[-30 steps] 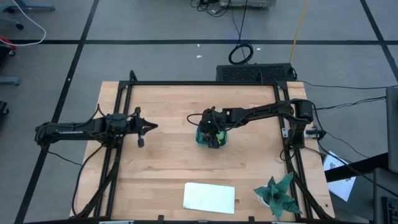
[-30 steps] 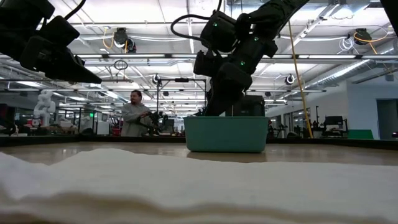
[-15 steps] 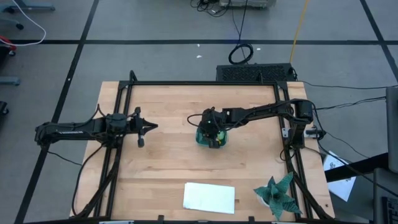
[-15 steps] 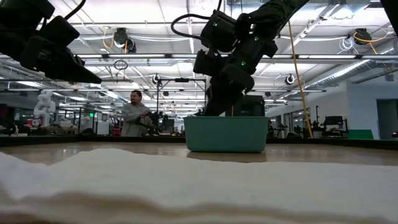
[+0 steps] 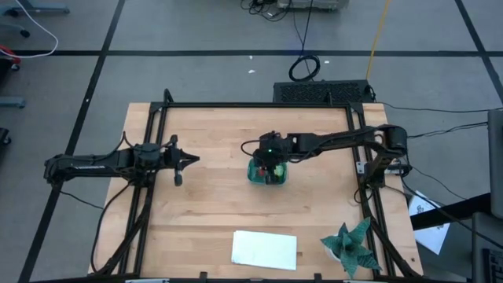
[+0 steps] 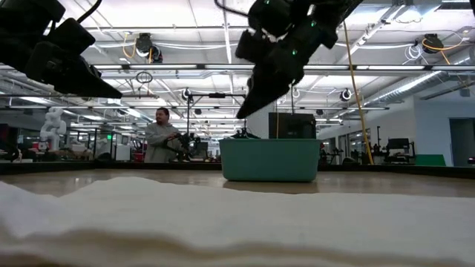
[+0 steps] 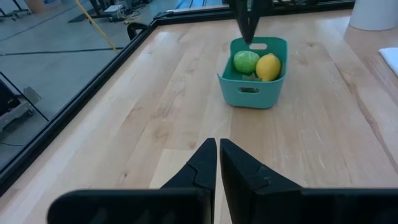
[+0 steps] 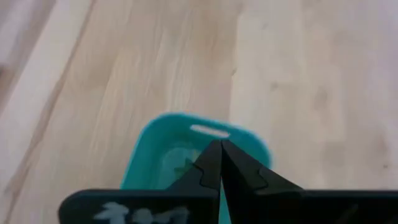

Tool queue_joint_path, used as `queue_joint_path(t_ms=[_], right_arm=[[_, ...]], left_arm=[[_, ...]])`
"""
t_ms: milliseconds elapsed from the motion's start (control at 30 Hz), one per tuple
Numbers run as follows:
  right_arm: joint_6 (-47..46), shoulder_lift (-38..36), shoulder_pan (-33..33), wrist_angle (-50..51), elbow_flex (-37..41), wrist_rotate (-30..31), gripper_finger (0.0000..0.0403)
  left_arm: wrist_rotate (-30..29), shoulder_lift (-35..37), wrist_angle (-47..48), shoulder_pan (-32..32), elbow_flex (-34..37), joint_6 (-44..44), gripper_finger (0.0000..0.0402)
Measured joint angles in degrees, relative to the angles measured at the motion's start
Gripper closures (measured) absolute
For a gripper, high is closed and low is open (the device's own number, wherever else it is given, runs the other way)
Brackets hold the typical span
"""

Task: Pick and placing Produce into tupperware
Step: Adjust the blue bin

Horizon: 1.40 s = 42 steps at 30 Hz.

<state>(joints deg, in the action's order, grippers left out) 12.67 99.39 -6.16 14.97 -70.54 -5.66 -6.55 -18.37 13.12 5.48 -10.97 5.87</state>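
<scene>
My right gripper (image 6: 241,111) hangs in the air above the teal tupperware (image 5: 266,175), its two fingers pressed together with nothing between them. In the low view the closed tips point down and sit clear of the tub's rim, not touching it. From my right wrist I look straight down past the joined fingers (image 8: 214,163) onto the tupperware (image 8: 177,149) and the pale wood of the table (image 8: 292,74) around it.

My left gripper (image 7: 217,158) waits well off to the left side of the table, raised above the wood, fingers shut together and empty. In the high view that left gripper (image 5: 189,159) points across toward the tub.

From my left wrist I can see into the tupperware (image 7: 252,93): the light green ball (image 7: 245,61) and the yellow lemon (image 7: 268,66) lie side by side in it, touching. Something darker lies low between them at the near wall, too small for me to tell what it is. The tub stands near the middle of the table (image 5: 204,212).

Toward the near edge lies a flat white rectangle (image 5: 265,248), and at the near right corner stands a spiky teal-green plant (image 5: 352,245). In the low view a person (image 6: 159,139) shows far back in the room
</scene>
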Motion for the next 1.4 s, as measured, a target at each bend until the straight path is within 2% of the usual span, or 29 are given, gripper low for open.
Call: queue_joint_path(t_ms=[133, 267, 433, 1067, 1400], right_arm=[[0.6, -4.4, 1.1, -0.1, 0.0, 2.9, 0.0403], [1.4, -9.1, 2.0, -0.1, 0.0, 3.2, 0.0403], [-1.9, -14.2, 2.7, 0.5, 0.0, 10.1, 0.0403], [-4.2, -21.2, 2.9, 1.2, 0.3, 10.3, 0.0403], [-6.1, -26.1, 2.8, -4.1, 6.5, 11.7, 0.0403]], left_arm=[[0.0, 0.0, -0.1, 0.0, 0.0, 0.0, 0.0376], [0.0, 0.0, -0.1, 0.0, 0.0, -0.2, 0.0376], [0.0, 0.0, -0.2, 0.0, 0.0, -0.4, 0.0376], [0.4, 0.0, -1.0, 0.0, 0.0, -0.8, 0.0376], [0.6, 0.0, -0.9, 0.0, 0.0, -0.8, 0.0376]])
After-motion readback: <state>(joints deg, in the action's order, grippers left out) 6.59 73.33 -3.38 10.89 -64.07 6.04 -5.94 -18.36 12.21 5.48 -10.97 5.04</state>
